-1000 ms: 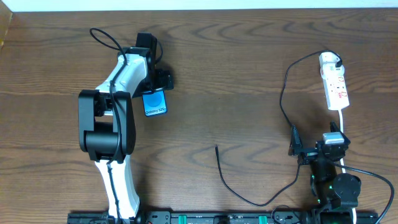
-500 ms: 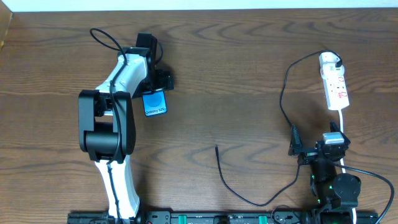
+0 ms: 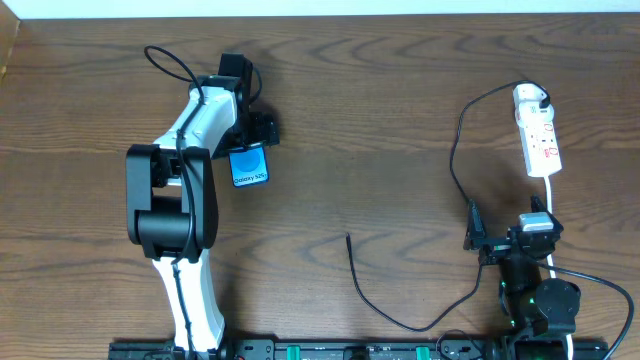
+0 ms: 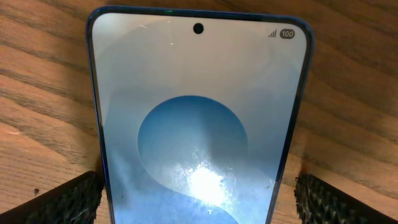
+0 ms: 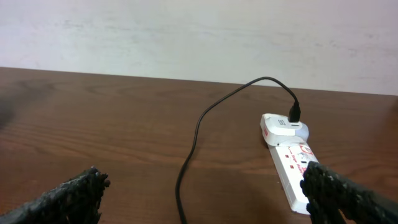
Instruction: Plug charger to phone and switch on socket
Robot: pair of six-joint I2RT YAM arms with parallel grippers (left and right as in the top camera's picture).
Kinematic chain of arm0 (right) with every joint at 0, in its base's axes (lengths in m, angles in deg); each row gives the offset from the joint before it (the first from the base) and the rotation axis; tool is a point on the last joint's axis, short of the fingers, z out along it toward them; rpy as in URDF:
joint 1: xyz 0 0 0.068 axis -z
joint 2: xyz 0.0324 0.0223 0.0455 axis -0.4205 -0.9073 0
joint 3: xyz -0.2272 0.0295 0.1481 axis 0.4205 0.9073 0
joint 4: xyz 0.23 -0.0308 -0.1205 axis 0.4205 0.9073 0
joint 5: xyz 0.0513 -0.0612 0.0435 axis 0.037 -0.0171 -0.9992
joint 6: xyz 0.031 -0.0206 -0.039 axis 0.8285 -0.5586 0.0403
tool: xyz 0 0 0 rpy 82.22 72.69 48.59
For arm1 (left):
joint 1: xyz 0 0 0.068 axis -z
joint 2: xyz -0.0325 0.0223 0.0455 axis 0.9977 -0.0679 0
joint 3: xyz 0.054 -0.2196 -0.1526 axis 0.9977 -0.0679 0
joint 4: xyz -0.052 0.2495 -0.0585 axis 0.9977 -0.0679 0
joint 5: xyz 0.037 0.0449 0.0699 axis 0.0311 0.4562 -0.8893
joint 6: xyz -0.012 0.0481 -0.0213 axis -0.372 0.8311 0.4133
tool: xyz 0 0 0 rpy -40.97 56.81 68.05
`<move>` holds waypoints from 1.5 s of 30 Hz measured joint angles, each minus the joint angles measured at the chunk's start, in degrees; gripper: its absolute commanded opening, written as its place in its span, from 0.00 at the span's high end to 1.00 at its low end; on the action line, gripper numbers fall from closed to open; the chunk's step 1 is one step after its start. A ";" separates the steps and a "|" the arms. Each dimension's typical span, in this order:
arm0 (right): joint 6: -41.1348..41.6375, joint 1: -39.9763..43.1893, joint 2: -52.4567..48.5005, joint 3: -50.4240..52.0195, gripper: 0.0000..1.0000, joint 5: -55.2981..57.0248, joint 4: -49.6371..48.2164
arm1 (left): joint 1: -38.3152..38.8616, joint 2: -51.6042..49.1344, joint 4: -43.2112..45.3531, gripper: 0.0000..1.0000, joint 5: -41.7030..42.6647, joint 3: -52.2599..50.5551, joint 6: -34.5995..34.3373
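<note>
The phone (image 3: 250, 166) lies flat on the table at the left, blue screen up. In the left wrist view the phone (image 4: 199, 112) fills the middle of the frame. My left gripper (image 3: 248, 148) is open and straddles the phone's end, with a narrow gap at each finger (image 4: 199, 202). The socket (image 3: 538, 135) lies at the far right, with a black plug in its far end. The charger (image 3: 455, 150) runs from it in a long loop, and its free tip (image 3: 348, 238) rests mid-table. My right gripper (image 3: 505, 228) is open and empty near the socket (image 5: 292, 165) and the cable (image 5: 193, 137).
The white cord (image 3: 551, 195) runs from the socket toward the right arm's base. The wooden table (image 3: 380, 120) ends at a pale wall at the back. The arm mounts stand along the front edge.
</note>
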 measured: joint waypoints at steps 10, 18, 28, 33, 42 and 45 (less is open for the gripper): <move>0.00 0.00 0.00 0.00 0.01 0.00 0.00 | 0.00 0.00 0.02 0.05 0.07 0.00 -0.04; 0.00 0.00 0.00 0.00 0.01 0.00 0.00 | 0.00 0.00 -0.02 0.09 0.26 0.00 -0.20; 0.00 0.00 0.00 0.00 0.01 0.00 0.00 | 0.00 0.00 -0.02 0.10 0.28 -0.02 -0.20; 0.00 0.00 0.00 0.00 0.01 0.00 0.00 | 0.00 0.00 -0.02 0.11 0.33 -0.02 -0.20; 0.00 0.00 0.00 0.00 0.01 0.00 0.00 | 0.00 0.00 -0.02 0.11 0.44 -0.02 -0.20; 0.00 0.00 0.00 0.00 0.01 0.00 0.00 | 0.00 0.00 -0.02 0.11 0.44 -0.02 -0.20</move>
